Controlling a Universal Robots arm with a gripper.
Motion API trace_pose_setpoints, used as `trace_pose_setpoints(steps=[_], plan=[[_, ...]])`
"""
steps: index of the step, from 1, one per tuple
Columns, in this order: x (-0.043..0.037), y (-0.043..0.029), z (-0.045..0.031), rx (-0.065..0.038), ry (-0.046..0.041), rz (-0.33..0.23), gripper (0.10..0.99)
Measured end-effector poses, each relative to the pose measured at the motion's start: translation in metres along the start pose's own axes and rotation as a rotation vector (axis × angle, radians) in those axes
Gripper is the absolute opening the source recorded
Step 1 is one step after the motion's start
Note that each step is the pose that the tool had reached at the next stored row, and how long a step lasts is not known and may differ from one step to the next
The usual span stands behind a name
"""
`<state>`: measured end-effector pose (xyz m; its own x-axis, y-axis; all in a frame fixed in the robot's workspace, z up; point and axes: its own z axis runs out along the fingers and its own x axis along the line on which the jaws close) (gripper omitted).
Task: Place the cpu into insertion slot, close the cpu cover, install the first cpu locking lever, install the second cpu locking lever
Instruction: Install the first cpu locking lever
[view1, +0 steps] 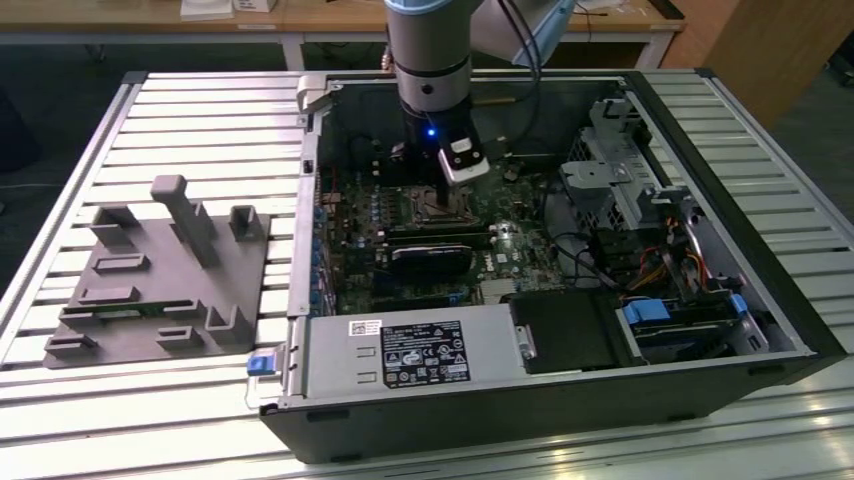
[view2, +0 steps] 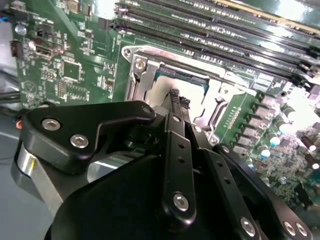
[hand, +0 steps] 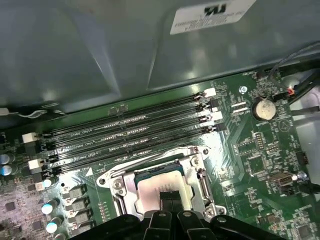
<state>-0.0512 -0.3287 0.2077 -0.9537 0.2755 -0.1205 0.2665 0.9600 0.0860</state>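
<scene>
Silvery metal frames the insertion slot on the green motherboard; in the exterior view the arm stands upright over it inside the open computer case, which lies on the slatted bench near a grey fixture block.

In the second wrist view the end effector hangs just above the cpu, its dark fingertips drawn close together over the pale chip top; I cannot tell whether they touch it. The cpu sits within the slot, and the cpu cover frames it. Judging from this, a straight, level descent with no sideways drag would suit the step best.

In the first wrist view the chip lies inside the cover's window. Long memory slots run just beside one edge and the case wall rises beyond, so free room seems to lie mostly upward.
</scene>
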Motion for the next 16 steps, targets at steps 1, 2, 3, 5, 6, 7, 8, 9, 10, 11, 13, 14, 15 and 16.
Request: trace_pose_setpoints(steps=[1,2,3,5,6,7,8,9,10,11,13,14,15,16], plan=[[-0.0003,0.0002,-0.0029,0.000,0.0000,0.000,0.106],[-0.0006,0.0004,-0.0055,0.000,0.0000,0.000,0.106],[-0.0010,0.0007,-0.0083,0.000,0.0000,0.000,0.106],[-0.0017,0.0012,-0.0141,0.000,0.0001,0.000,0.106],[-0.0020,0.0014,-0.0168,0.000,0.0000,0.000,0.106],[-0.0024,0.0017,-0.0197,0.000,0.0000,0.000,0.106],[-0.0027,0.0019,-0.0221,0.000,0.0000,0.000,0.106],[-0.0029,0.0021,-0.0242,0.000,0.0000,0.000,0.106],[-0.0031,0.0022,-0.0258,0.000,0.0001,0.000,0.106],[-0.0032,0.0023,-0.0267,0.000,0.0001,0.000,0.106],[-0.0033,0.0023,-0.0269,0.000,0.0000,0.000,0.106],[-0.0033,0.0023,-0.0269,0.000,0.0000,0.000,0.106],[-0.0033,0.0023,-0.0269,0.000,0.0000,0.000,0.106],[-0.0033,0.0023,-0.0270,0.000,0.0000,0.000,0.106]])
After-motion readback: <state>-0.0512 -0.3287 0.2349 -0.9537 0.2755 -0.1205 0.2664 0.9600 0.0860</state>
